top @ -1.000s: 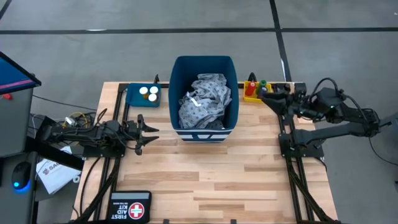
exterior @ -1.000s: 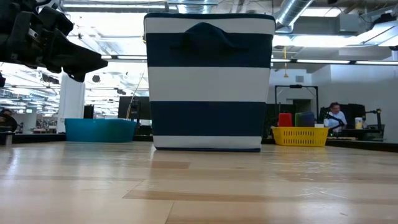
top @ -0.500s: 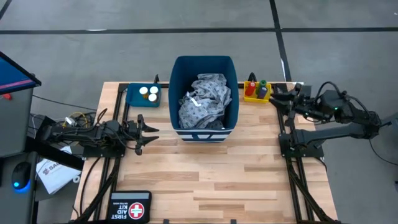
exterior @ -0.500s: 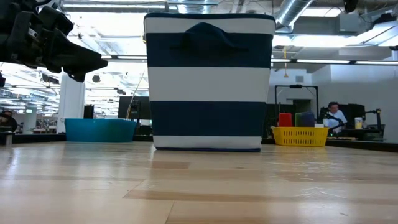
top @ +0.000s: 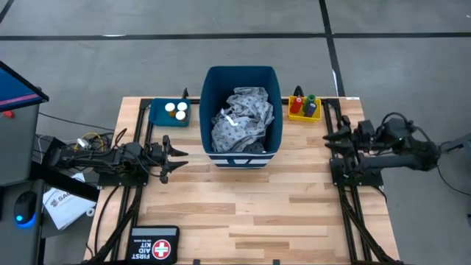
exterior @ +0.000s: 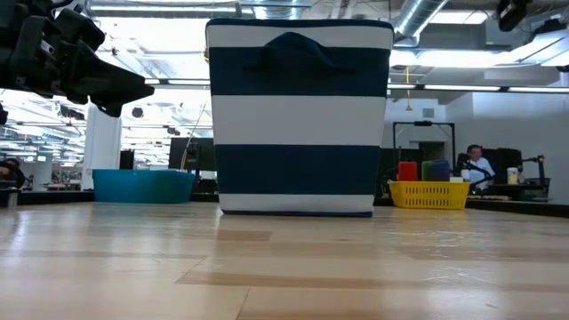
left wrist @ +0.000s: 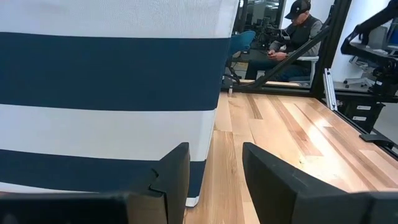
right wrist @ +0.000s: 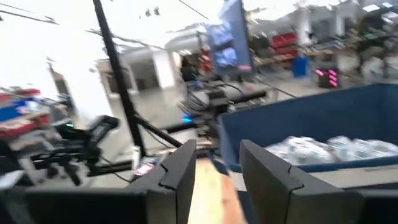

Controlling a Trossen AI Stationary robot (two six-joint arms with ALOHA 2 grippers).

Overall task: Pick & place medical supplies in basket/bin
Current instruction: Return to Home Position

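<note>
While the dark blue bandage roll (top: 312, 110) lies in the small yellow plastic tray (top: 296, 116) beside the tall navy-and-white fabric bin (top: 243, 157), the right claw (top: 329, 140) hangs parted and empty near that tray at the right edge of the tabletop (top: 280, 213), far nearer than the idle, open left claw (top: 175, 157).

Black first-aid pouch (top: 154, 249), seated person (left wrist: 303, 38)

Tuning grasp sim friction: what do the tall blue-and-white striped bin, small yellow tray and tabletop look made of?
Tall striped bin: likely soft fabric, matte; sewn-looking handle, rounded corners. Small yellow tray: probably moulded plastic; slotted lattice sides. Tabletop: wood planks, light sheen; visible grain and joints.
</note>
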